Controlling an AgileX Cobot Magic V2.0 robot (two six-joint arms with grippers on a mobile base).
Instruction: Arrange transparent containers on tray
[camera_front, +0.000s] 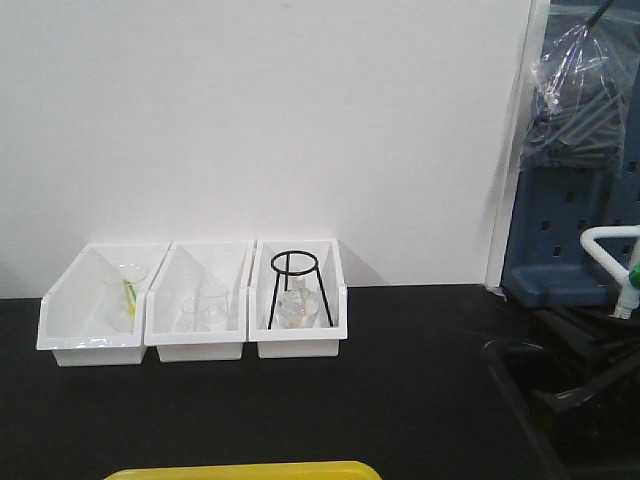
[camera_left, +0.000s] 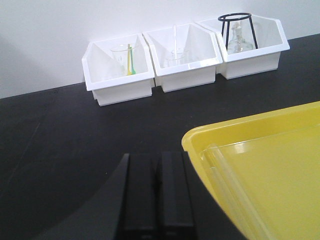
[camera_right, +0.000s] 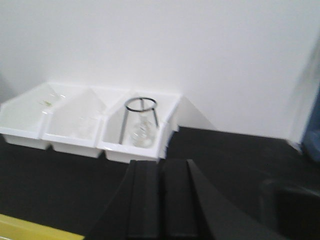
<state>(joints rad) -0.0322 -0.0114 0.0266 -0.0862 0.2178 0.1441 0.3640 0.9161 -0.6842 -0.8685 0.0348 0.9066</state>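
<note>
The yellow tray (camera_left: 260, 130) lies at the near right of the left wrist view, and a clear tube (camera_left: 227, 175) rests flat inside it along its left rim. Its edge also shows in the front view (camera_front: 240, 470) and in the right wrist view (camera_right: 30, 227). More clear glassware stands in three white bins at the back: a beaker (camera_front: 125, 290) with a yellow-green stick, two beakers (camera_front: 205, 308), and a flask (camera_front: 293, 305) under a black tripod ring (camera_front: 297, 262). My left gripper (camera_left: 156, 162) is shut and holds nothing, just left of the tray. My right gripper (camera_right: 161, 167) is shut and holds nothing, in front of the flask's bin.
The three white bins (camera_front: 195, 345) stand side by side against the white wall on the black tabletop. At the right are a blue pegboard stand (camera_front: 575, 230), a plastic bag of dark items (camera_front: 575, 100), white tubing (camera_front: 610, 245) and dark equipment (camera_front: 570, 390).
</note>
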